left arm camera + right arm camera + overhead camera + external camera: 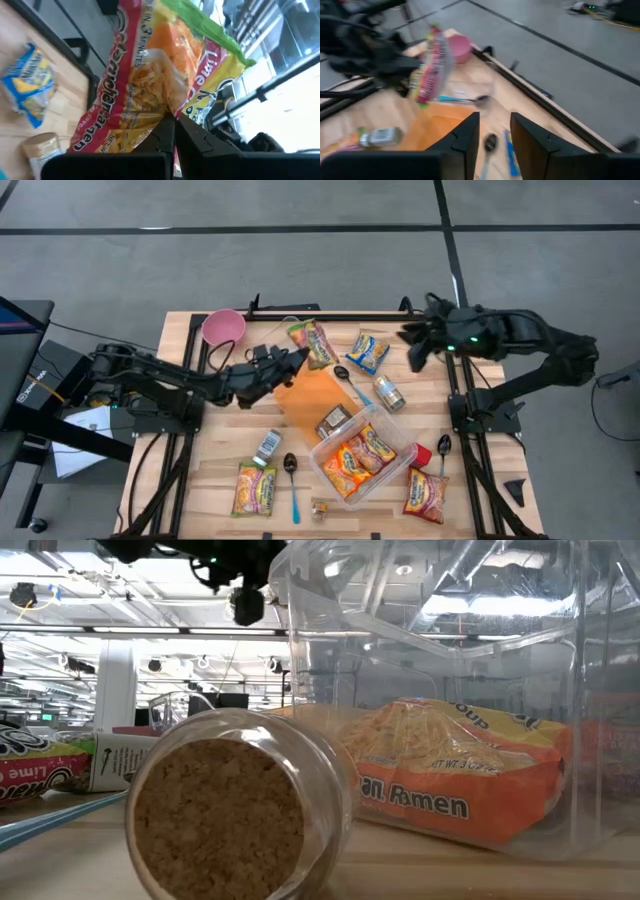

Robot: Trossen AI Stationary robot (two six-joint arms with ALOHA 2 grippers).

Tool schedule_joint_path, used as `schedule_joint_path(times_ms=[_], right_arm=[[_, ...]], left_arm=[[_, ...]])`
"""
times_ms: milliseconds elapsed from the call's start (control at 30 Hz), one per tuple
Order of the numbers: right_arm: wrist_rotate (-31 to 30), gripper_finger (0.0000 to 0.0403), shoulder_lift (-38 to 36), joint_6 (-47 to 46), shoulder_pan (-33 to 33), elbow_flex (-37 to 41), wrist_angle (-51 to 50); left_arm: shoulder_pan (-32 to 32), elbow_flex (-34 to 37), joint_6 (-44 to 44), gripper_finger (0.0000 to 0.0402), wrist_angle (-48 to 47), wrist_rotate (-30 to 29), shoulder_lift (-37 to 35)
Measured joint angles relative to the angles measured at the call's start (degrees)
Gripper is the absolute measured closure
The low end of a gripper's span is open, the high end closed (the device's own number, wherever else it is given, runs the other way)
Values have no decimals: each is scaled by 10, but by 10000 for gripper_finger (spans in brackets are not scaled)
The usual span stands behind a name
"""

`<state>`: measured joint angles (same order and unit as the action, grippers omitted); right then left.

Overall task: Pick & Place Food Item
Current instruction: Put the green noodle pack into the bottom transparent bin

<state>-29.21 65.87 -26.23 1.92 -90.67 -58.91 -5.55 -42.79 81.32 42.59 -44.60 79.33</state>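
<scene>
My left gripper [297, 361] reaches from the left over the table's middle and is shut on a red, yellow and green ramen packet [313, 343]. The packet fills the left wrist view [160, 75] and shows lifted in the right wrist view [432, 65]. My right gripper [409, 346] hovers open and empty at the far right, near a blue ramen packet [367, 352]. A clear plastic container [400, 442] near the front middle holds orange ramen packets [358, 458]. My left gripper pinches the ramen packet at one edge [167, 109] between its two fingertips. The fingers come roughly level from the table's left. The packet stands out beyond the fingertips, on edge, lifted clear of the table [431, 75].
An orange sheet [312, 395] lies mid-table with a small dark packet [333, 420] on it. Also on the table: a pink bowl [223, 327], a can [388, 393], spoons [291, 480], other ramen packets [254, 488] [427, 492], and a cork-lidded jar [220, 815] near the front edge.
</scene>
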Motion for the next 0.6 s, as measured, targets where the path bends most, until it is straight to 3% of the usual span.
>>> schedule_joint_path(times_ms=[167,367,600], right_arm=[[69,240,44,27,-29,0,92],[148,172,95,35,-50,0,174],[198,159,155,38,-51,0,254]], left_arm=[[16,-21,-43,401,9,36,3],[18,-32,-79,401,52,38,2],[18,-38,-91,401,51,44,2]])
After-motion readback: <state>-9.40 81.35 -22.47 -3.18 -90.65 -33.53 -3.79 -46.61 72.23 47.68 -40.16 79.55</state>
